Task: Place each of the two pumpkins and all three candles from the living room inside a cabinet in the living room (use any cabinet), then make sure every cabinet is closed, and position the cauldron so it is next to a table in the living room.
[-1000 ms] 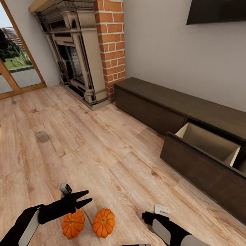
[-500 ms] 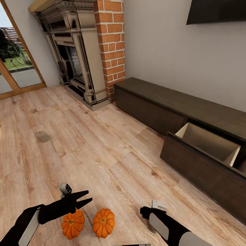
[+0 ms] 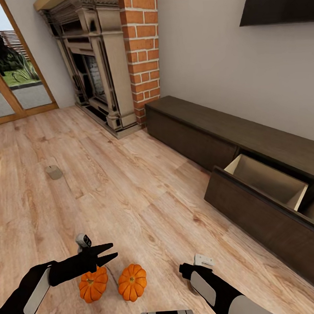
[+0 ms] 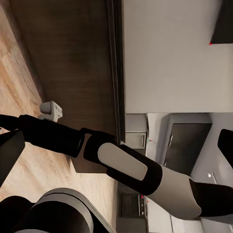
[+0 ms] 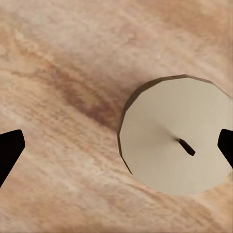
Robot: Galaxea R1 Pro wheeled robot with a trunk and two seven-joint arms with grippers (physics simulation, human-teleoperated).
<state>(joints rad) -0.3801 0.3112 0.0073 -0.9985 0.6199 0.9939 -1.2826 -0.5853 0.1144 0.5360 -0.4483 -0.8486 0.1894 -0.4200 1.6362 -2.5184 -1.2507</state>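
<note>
- Farthest from the cabinet (image 3: 250, 170), a candle (image 3: 54, 172) stands alone on the wooden floor (image 3: 131, 191), well apart from the pumpkins.
- Next, the left gripper (image 3: 108, 253) hangs just above the first pumpkin (image 3: 93, 284), its two dark fingers spread in a modest gap and holding nothing.
- Beside that one, on the cabinet's side, sits the second pumpkin (image 3: 132, 282); the two are close together, and whether they touch cannot be told.
- Nearer the cabinet, the right arm (image 3: 206, 286) reaches down toward the floor; in the right wrist view the right gripper (image 5: 116, 150) is spread wide, with another candle (image 5: 177, 148) standing upright on the boards between its fingertips, nearer one tip.
- Along the wall, the cabinet has one drawer (image 3: 265, 183) pulled out, pale wood inside.
</note>
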